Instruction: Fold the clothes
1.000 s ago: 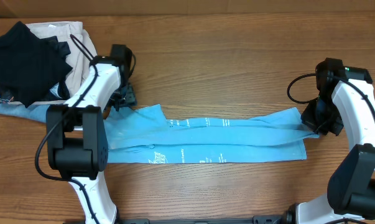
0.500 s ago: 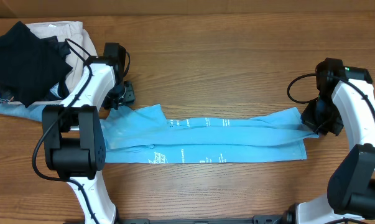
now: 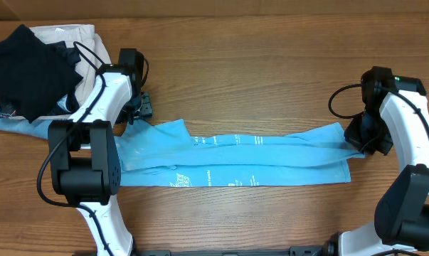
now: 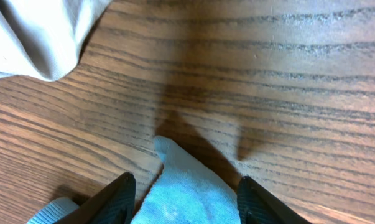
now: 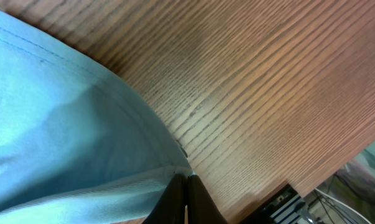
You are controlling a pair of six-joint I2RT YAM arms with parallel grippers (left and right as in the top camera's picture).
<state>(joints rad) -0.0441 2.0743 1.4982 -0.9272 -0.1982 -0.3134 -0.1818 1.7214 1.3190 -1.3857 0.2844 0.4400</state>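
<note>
The light sky-blue T-shirt point(image 3: 235, 160) lies stretched in a long band across the table, with white small print on it. My left gripper point(image 3: 141, 108) is at its left end, by the far corner. In the left wrist view the jaws point(image 4: 186, 179) are open, with a tip of the shirt point(image 4: 187, 196) lying between them on the wood. My right gripper point(image 3: 356, 139) is at the shirt's right end. In the right wrist view its fingers point(image 5: 186, 180) are shut on the shirt's hem point(image 5: 63, 143).
A pile of other clothes sits at the far left: a black garment point(image 3: 25, 64), beige trousers point(image 3: 65, 35) and blue denim point(image 3: 8, 121). The beige cloth point(image 4: 38, 37) shows just beyond my left gripper. The table's edge point(image 5: 280, 186) is close to my right gripper.
My left arm has barely moved, but its jaws are closing. The shirt and my right arm have not moved.
</note>
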